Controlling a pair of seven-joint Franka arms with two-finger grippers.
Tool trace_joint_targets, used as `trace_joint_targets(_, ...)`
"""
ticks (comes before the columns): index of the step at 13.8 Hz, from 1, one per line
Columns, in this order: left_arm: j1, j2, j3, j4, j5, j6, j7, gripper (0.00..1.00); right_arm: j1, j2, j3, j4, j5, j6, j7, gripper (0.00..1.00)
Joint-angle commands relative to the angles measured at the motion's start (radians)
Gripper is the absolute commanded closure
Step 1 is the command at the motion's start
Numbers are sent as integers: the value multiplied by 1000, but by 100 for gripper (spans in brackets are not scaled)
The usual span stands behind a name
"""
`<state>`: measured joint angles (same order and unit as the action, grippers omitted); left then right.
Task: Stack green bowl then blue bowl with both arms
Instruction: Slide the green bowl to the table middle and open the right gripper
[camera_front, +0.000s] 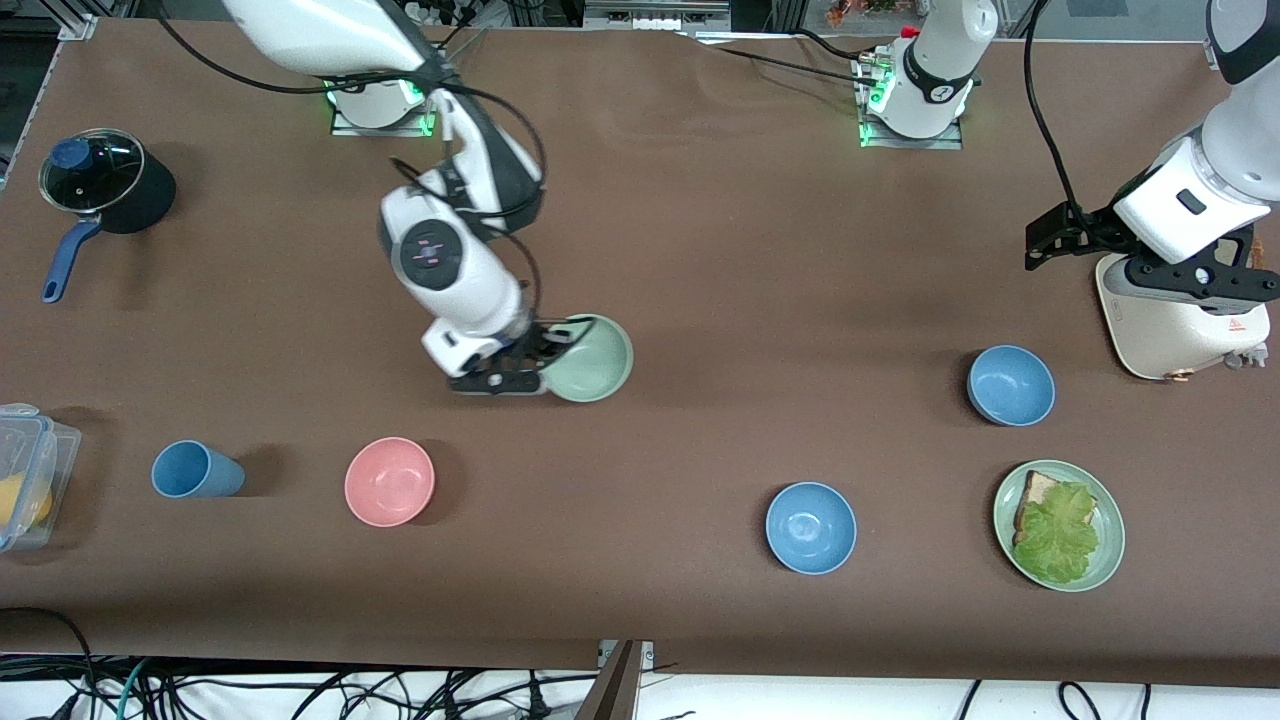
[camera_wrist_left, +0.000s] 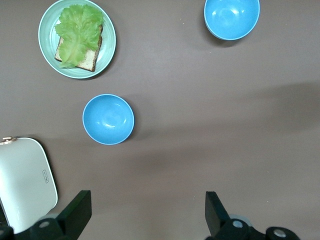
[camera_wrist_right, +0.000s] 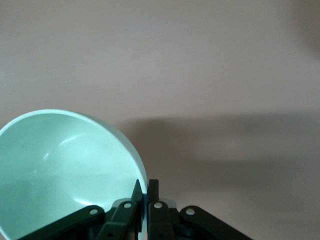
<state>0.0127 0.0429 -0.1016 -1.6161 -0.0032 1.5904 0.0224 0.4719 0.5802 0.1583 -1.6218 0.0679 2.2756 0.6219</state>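
The right arm's black two-finger gripper (camera_front: 545, 352) is pinching the rim of the small round pale sage-green bowl (camera_front: 592, 358), and the right wrist view is showing it plainly: the two fingers (camera_wrist_right: 136, 196) are closed tight on the wall of that green bowl (camera_wrist_right: 65, 165), one inside and one outside. The bowl is held up over mid-table, farther from the front camera than the round pink bowl (camera_front: 389, 481); it is lifted off the brown tabletop (camera_front: 720, 250).

The left arm's black gripper (camera_front: 1060, 240) is waiting up in the air at its own end of the table, beside the white toaster (camera_front: 1180, 320), its fingers (camera_wrist_left: 75, 212) spread wide apart with nothing between them.

Two plain medium-blue bowls are standing free. One blue bowl (camera_front: 1011, 385) is near the toaster; the other blue bowl (camera_front: 811, 527) is nearer the front camera, beside the green plate with toast and lettuce (camera_front: 1105, 560).
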Motion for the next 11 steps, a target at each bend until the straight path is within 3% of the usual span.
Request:
trace_joint_targets(1, 0, 8, -3, 30, 26, -24, 7, 0, 95, 189, -5, 253, -14, -24, 134, 100)
trace_joint_targets(4, -3, 12, -1, 30, 25, -17, 4, 0, 191, 288, -29, 365, -65, -54, 174, 100)
trace_joint_targets(11, -5, 12, -1, 30, 26, -18, 1, 0, 241, 346, -60, 372, -76, 16, 200, 100)
